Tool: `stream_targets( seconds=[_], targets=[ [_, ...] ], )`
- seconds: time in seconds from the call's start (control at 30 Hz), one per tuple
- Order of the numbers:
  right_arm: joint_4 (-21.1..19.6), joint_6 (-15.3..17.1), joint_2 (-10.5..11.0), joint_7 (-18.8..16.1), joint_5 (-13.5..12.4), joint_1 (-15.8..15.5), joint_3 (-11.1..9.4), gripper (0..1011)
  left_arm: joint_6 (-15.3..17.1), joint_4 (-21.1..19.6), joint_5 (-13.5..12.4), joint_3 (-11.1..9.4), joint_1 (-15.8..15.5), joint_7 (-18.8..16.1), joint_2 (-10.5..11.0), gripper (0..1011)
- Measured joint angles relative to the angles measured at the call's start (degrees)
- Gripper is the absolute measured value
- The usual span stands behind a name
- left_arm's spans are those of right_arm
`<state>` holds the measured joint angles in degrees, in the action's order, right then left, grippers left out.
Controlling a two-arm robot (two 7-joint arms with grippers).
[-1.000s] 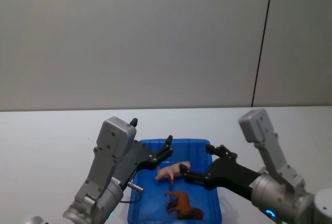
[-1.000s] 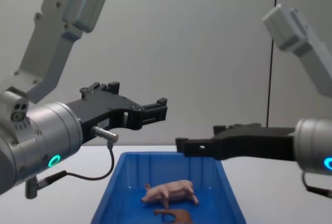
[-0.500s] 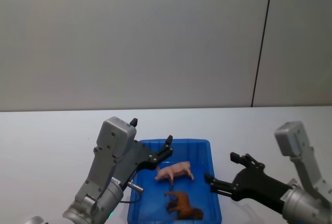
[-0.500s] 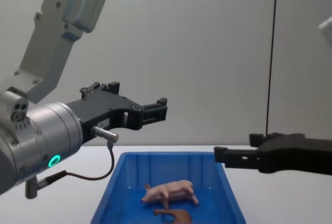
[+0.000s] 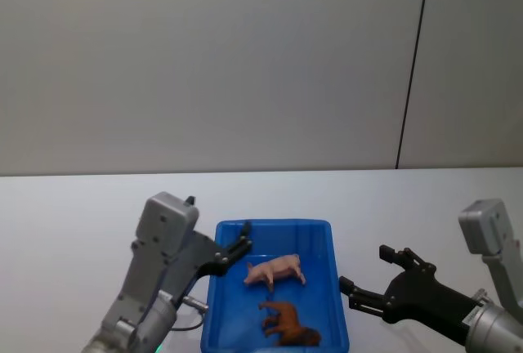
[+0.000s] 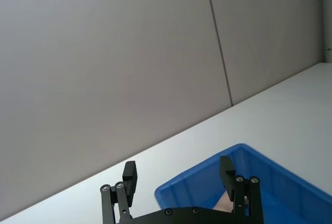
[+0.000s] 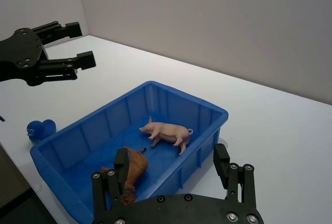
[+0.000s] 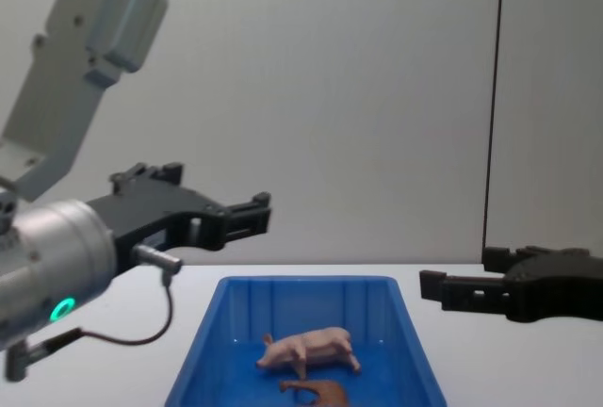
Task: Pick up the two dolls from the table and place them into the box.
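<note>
Widely splayed: left hand (image 5: 243, 237), right hand (image 5: 363, 267)

the box (image 5: 274, 225) is glossy plastic, the pig (image 5: 276, 270) and brown doll (image 5: 288, 323) smooth, the table (image 5: 73, 206) matt.

Behind your work you see a plain grey wall (image 5: 204, 67), evenly lit, with one thin dark vertical seam (image 5: 413, 67) toward the right.

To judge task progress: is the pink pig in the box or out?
In: the pig rests on the floor of the box, within its walls.
</note>
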<state>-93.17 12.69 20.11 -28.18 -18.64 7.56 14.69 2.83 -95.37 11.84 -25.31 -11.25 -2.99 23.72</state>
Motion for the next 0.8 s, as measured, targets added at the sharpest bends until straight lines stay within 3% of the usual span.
stream_targets(
  seconds=[0.27, 0.6, 0.8],
  targets=[
    [-0.3, -0.3, 0.6, -0.1, -0.6, -0.5, -0.3, 1001, 2.2, -2.9, 2.0, 0.8, 3.8, -5.1, 2.7, 1002],
    [-0.5, -0.5, 1.0, -0.1, -0.9, -0.9, -0.5, 1001, 4.3, -6.2, 6.7, 1.8, 10.5, -13.1, 6.7, 1002],
    [-0.6, -0.6, 1.0, -0.1, -1.0, -1.0, -0.5, 1001, 4.7, -7.0, 9.1, 2.0, 13.6, -16.1, 8.1, 1002]
  ],
)
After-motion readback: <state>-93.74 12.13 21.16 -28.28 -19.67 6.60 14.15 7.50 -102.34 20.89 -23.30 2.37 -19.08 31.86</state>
